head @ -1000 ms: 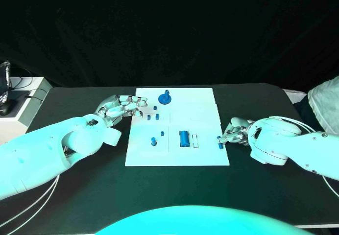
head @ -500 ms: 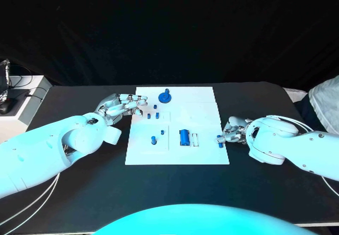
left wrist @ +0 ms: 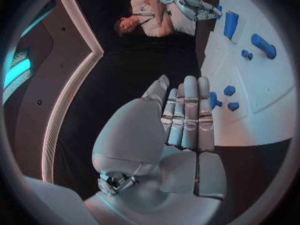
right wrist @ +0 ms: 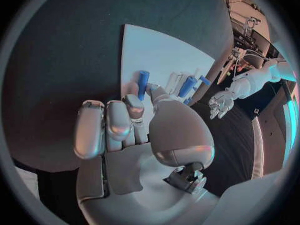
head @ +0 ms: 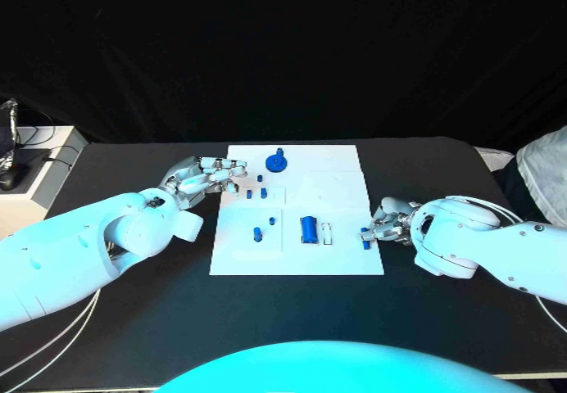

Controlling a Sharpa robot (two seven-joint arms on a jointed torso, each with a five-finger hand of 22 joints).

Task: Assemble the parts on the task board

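Note:
The white task board (head: pixel 342 176) lies mid-table. On it are a round blue part (head: pixel 277 164), four small pegs (head: pixel 259 195), an upright peg (head: pixel 256 236) and a long blue block (head: pixel 308 231). My right hand (head: pixel 392 223) is at the board's right edge and pinches a small blue peg (head: pixel 366 241) (right wrist: pixel 143 81) between thumb and finger. My left hand (head: pixel 210 176) hovers at the board's left edge near the far corner. Its fingers (left wrist: pixel 186 115) lie straight and side by side, holding nothing, just short of the small blue pieces (left wrist: pixel 229 91).
A white box (head: pixel 42 168) with cables stands off the table's left end, and a person in a white shirt is off the right end. Bare black table (head: pixel 296 319) stretches in front of the board.
My right hand has edged slightly toward the board with the peg still in its pinch. The left hand has hardly moved.

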